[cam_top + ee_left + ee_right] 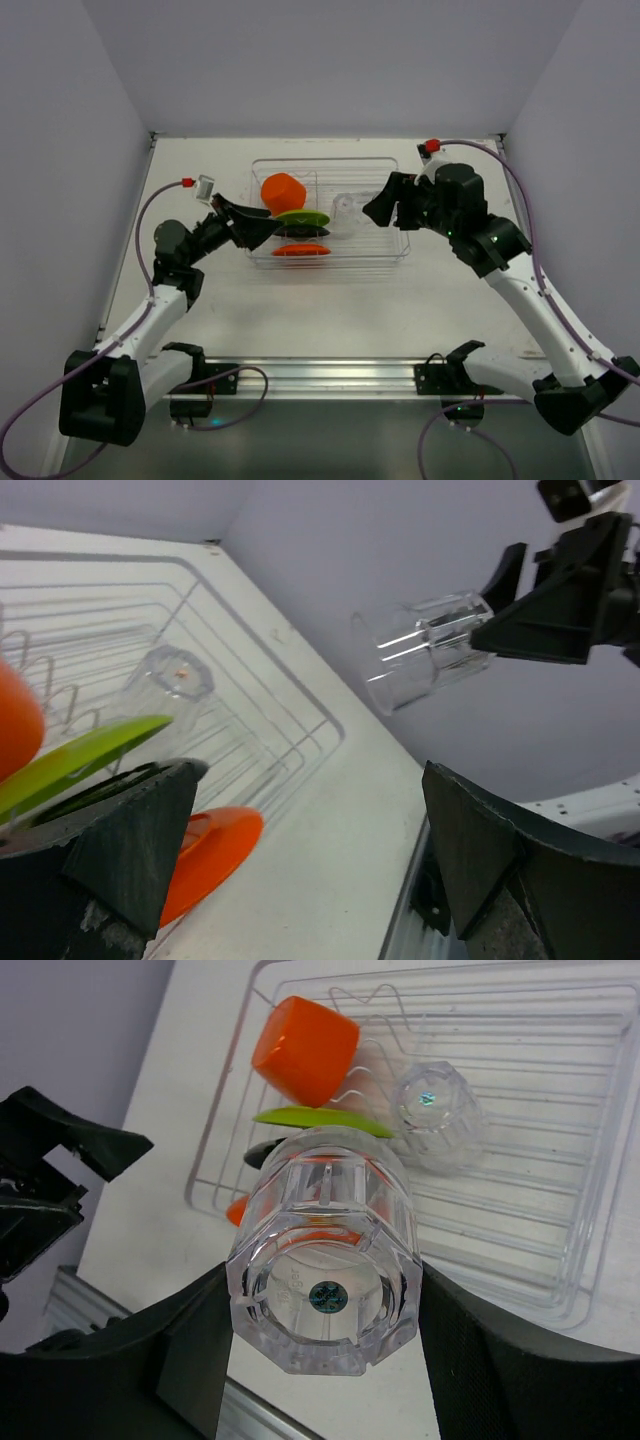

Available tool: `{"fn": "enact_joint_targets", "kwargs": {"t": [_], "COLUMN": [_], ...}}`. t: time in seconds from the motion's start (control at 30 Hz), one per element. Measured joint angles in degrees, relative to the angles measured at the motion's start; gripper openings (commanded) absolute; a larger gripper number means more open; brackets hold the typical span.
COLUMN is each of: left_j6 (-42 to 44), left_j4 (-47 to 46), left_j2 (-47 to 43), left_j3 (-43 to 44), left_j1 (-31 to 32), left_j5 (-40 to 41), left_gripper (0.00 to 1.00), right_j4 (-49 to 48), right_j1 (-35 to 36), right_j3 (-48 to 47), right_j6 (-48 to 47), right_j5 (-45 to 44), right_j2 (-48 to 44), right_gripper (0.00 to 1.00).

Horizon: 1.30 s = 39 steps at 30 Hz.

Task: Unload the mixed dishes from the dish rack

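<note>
Tumbler (325, 1230) clamped in right gripper (322, 1335) jaws above rack (392, 251), left gripper (310, 800) jaws wide apart beside green plate (303, 217).

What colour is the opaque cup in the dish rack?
The cup is orange; the right wrist view shows it best.

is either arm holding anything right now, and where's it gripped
The right gripper holds a clear tumbler, pinched across its sides near the base. The left gripper is open and holds nothing.
</note>
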<state>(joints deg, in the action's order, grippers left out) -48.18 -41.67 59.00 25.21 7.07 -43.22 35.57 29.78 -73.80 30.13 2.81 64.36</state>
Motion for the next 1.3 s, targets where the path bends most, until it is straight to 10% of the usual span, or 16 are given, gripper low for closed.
{"fn": "enact_joint_targets", "kwargs": {"t": [0.37, 0.83, 1.3], "left_j6": [-7.43, -10.54, -12.39], "left_j4": [-4.61, -5.77, -8.22], "left_j2": [-1.09, 2.25, 4.22], "left_j3": [9.22, 12.0, 14.64], "left_j1": [11.76, 15.91, 21.62], "left_j5": [-6.19, -8.04, -8.55], "left_gripper": [0.81, 0.95, 0.79], "right_j4": [-13.35, -23.76, -29.42], "right_j1": [0.04, 0.04, 0.07], "right_j3": [10.56, 14.34, 16.41], "right_j6": [-1.03, -0.07, 2.05], "right_j5": [13.64, 23.85, 29.73], "right_j2": [-8.22, -13.79, -14.16], "right_gripper": [0.0, 0.0, 0.0]}}
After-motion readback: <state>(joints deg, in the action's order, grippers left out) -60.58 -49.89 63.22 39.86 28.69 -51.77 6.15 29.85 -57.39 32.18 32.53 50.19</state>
